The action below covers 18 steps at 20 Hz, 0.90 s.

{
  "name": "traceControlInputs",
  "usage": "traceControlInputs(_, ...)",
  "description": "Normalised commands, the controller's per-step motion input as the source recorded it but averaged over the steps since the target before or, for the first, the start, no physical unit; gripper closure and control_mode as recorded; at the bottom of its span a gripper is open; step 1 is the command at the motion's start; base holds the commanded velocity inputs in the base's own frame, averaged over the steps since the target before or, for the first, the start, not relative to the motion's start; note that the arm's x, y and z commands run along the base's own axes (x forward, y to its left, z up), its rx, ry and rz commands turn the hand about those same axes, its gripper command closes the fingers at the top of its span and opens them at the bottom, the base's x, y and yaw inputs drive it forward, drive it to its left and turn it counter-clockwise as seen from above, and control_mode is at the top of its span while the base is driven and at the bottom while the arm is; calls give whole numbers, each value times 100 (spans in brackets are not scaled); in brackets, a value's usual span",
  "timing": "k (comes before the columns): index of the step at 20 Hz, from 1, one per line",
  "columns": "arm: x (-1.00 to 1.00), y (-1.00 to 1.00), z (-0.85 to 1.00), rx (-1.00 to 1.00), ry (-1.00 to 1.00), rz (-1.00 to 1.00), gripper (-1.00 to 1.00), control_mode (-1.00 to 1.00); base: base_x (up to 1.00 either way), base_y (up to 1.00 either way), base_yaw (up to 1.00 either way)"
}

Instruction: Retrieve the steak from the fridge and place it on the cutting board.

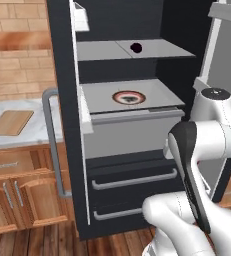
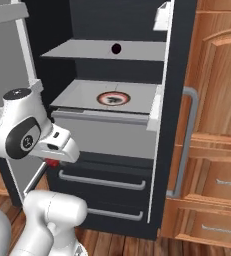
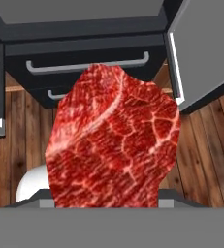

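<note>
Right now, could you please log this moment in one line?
steak: held by gripper | fridge: open | plate: bare | cutting board: empty

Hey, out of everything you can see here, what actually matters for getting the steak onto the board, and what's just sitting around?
Part of the job:
steak, held in the gripper
fridge, door open
cutting board, on the counter

Just lying about:
orange-rimmed plate on the fridge shelf
dark ball on the shelf above
wooden cabinets

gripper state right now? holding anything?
Gripper: shut on the steak, which hangs in front of the hand camera, outside the fridge, above the wood floor.
</note>
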Motion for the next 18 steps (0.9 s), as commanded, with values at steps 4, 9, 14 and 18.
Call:
traceControlInputs(4, 0, 0, 0, 0, 0, 0, 100, 100, -35, 9, 0)
traceControlInputs(9, 0, 0, 0, 0, 0, 0, 100, 100, -42, 21, 0)
traceControlInputs(14, 0, 0, 0, 0, 0, 0, 100, 100, -41, 42, 0)
traceControlInputs(18, 0, 0, 0, 0, 0, 0, 100, 100, -25, 60, 0)
